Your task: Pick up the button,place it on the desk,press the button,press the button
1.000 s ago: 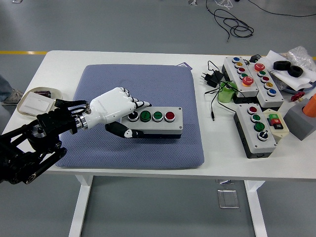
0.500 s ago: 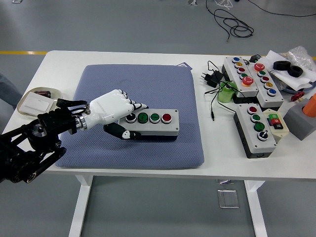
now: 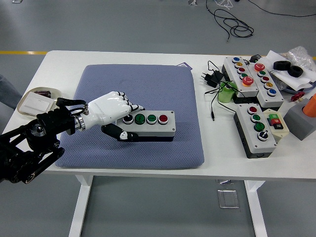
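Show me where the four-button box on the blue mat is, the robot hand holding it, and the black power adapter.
four-button box (image 3: 157, 124), head view, grey top face near its right end.
left robot hand (image 3: 109, 111), head view, white back of the hand.
black power adapter (image 3: 207, 78), head view, middle of its body.

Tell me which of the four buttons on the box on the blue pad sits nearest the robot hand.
The black button at the box's left end, right under the left robot hand; the two green buttons and the red one lie further right.
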`<act>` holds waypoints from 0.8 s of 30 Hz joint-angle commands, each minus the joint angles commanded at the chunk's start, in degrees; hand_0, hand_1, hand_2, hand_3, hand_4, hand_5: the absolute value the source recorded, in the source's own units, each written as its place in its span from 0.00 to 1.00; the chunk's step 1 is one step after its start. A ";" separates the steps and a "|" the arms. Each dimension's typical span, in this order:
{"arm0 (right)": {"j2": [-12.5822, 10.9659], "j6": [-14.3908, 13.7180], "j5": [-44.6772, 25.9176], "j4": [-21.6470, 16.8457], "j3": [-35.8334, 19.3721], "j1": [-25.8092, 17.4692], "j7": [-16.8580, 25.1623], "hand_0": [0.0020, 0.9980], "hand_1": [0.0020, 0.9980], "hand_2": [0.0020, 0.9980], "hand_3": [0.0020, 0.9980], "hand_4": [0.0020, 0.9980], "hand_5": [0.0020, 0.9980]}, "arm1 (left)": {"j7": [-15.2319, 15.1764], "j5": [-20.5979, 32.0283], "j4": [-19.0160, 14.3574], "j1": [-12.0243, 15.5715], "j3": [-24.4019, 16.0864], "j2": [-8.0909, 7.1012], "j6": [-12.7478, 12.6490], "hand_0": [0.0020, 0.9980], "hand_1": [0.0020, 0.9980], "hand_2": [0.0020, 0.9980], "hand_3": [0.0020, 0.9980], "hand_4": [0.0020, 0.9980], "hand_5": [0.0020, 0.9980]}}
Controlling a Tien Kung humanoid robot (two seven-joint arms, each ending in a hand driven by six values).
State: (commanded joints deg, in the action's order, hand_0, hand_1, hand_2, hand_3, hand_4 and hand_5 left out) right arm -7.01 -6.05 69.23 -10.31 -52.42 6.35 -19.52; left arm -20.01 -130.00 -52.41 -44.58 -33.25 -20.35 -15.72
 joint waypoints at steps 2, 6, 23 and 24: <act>-0.01 0.02 -0.01 0.00 0.05 0.01 -0.01 0.63 0.48 0.62 0.56 0.30 0.22 | 0.01 0.00 0.22 -0.03 0.18 -0.03 0.42 0.68 0.63 0.72 0.62 0.33 0.00; 0.00 0.01 0.01 0.00 0.01 -0.02 -0.02 0.63 0.48 0.62 0.56 0.30 0.22 | -0.05 0.00 0.15 0.02 0.13 -0.12 0.82 0.68 0.63 0.72 0.62 0.33 0.00; 0.00 0.00 0.03 0.00 -0.01 -0.02 -0.05 0.64 0.48 0.62 0.56 0.30 0.22 | 0.13 0.00 -0.47 0.55 -0.74 -0.42 4.95 0.73 0.75 0.83 0.75 0.49 0.03; 0.00 0.00 0.06 0.00 -0.03 -0.02 -0.05 0.64 0.48 0.62 0.56 0.30 0.22 | 0.13 0.00 -0.40 0.55 -0.77 -0.40 4.94 0.73 0.75 0.83 0.75 0.49 0.03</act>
State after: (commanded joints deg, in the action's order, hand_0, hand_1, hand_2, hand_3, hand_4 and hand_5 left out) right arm -7.01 -6.04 69.29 -10.31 -52.45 6.34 -19.57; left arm -19.89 -130.00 -52.81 -44.03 -34.02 -20.75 -10.78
